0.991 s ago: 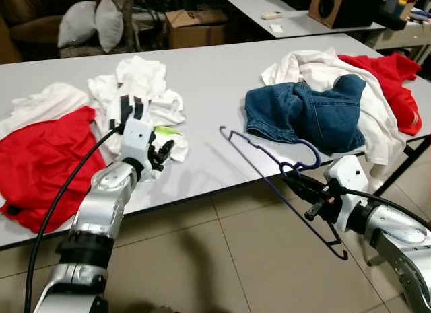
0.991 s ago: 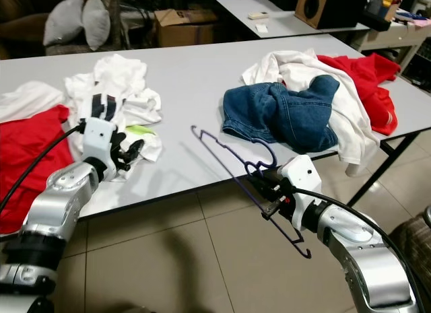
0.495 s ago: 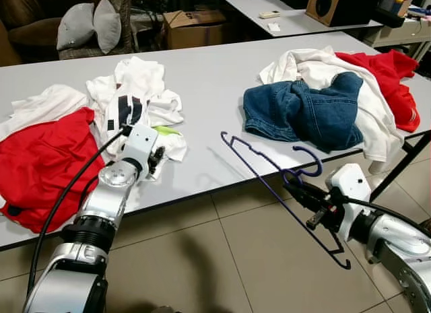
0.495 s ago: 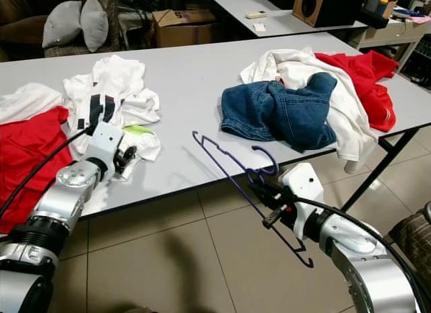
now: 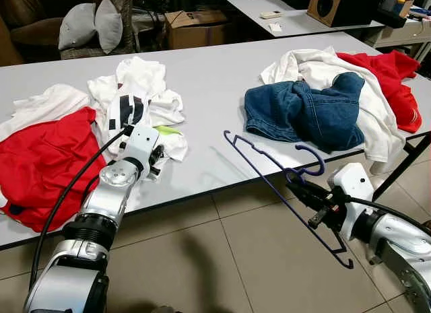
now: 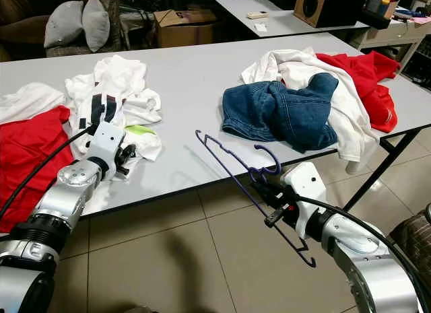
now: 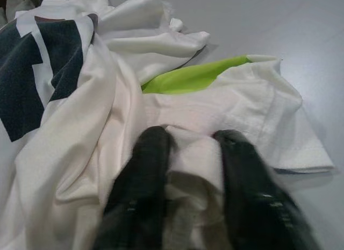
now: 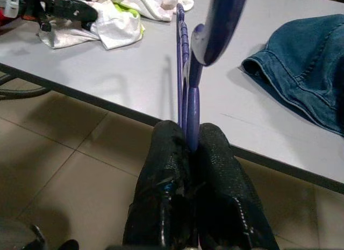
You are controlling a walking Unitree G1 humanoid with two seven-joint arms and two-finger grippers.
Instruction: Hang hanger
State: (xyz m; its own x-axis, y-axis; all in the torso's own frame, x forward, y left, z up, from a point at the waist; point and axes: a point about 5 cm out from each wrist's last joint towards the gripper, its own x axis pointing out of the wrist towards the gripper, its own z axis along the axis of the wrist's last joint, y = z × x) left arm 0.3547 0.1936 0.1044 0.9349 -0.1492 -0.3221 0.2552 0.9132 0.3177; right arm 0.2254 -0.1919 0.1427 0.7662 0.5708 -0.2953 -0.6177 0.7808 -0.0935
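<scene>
A purple wire hanger (image 5: 266,175) juts up and left over the table's front edge, its neck clamped in my right gripper (image 5: 301,188). In the right wrist view that gripper (image 8: 189,134) is shut on the hanger (image 8: 192,107) just below the hook. On the table's left part lies a crumpled white shirt (image 5: 145,91) with a dark print and a green label. My left gripper (image 5: 156,159) rests on the shirt's near edge. In the left wrist view its fingers (image 7: 145,169) pinch a raised fold of the white shirt (image 7: 215,105).
The grey table (image 5: 209,77) also carries a red garment (image 5: 40,158) at the far left, blue jeans (image 5: 303,111), and white and red clothes (image 5: 384,77) at the right. Tiled floor (image 5: 222,259) lies below the front edge. A box and cushions stand behind.
My left gripper has dropped from above the shirt onto its near edge and closed on a fold. The right gripper with the hanger has drifted slightly right and down.
</scene>
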